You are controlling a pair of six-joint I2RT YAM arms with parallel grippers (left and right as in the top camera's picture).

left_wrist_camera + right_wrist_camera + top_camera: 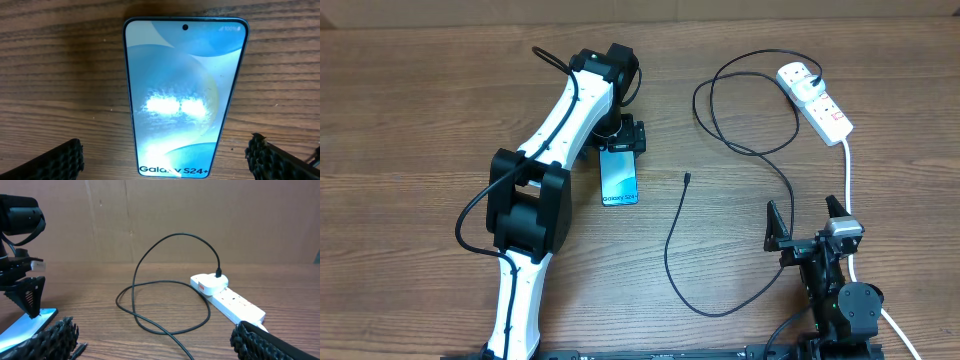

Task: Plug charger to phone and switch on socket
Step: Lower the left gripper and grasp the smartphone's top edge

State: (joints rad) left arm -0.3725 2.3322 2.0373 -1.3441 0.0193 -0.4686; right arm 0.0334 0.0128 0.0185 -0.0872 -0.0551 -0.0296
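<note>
While left tool hangs wide astride phone | right tool wide, clear of charger

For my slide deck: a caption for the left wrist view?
Left gripper, open, fingers either side of the lit phone lying screen-up on the wooden table.

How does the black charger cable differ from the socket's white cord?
The charger cable is thin and black; the white cord is thick. The charger cable loops across the table, its tip lying free; the white cord runs nearly straight toward the near edge. Both join the socket.
</note>
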